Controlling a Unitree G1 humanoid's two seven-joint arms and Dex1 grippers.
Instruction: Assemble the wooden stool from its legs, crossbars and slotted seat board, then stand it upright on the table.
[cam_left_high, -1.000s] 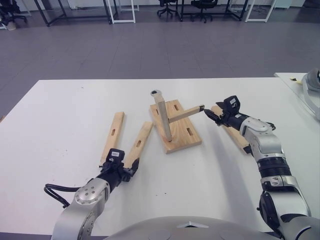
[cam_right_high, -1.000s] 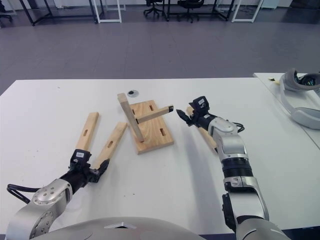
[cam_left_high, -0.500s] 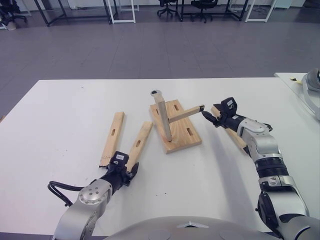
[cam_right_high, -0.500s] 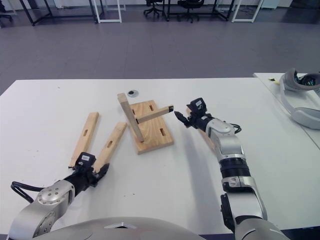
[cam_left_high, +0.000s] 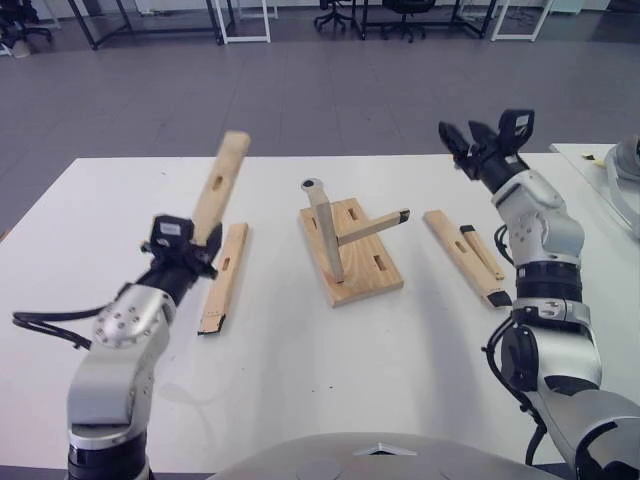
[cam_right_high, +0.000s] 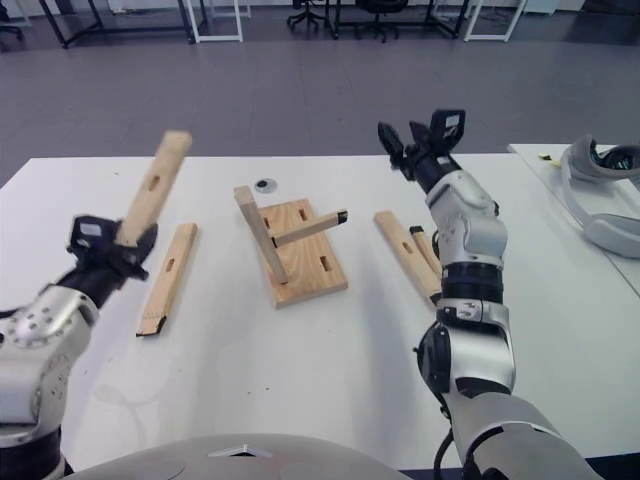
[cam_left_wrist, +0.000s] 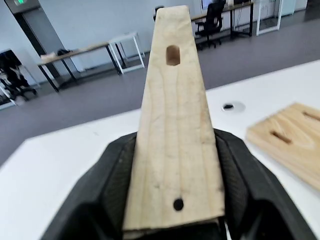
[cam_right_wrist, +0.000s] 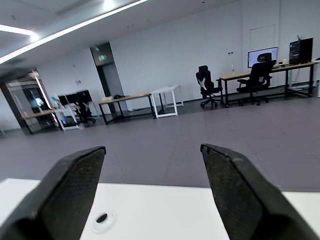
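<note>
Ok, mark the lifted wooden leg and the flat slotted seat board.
Lifted wooden leg (cam_left_high: 216, 188): left eye view, mid-length.
Flat slotted seat board (cam_left_high: 368, 285): left eye view, bare top face.

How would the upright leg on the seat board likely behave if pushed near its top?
The upright leg looks like stiff solid wood, unlikely to bend. Standing tall from the flat seat board, it may lever loose or tilt the board.

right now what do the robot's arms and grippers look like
The left arm and right arm have rounded silver-grey shells with black bands at the joints and thin black cables alongside. The left gripper and right gripper are black with two tapered fingers, each topped by a small white label.
</note>
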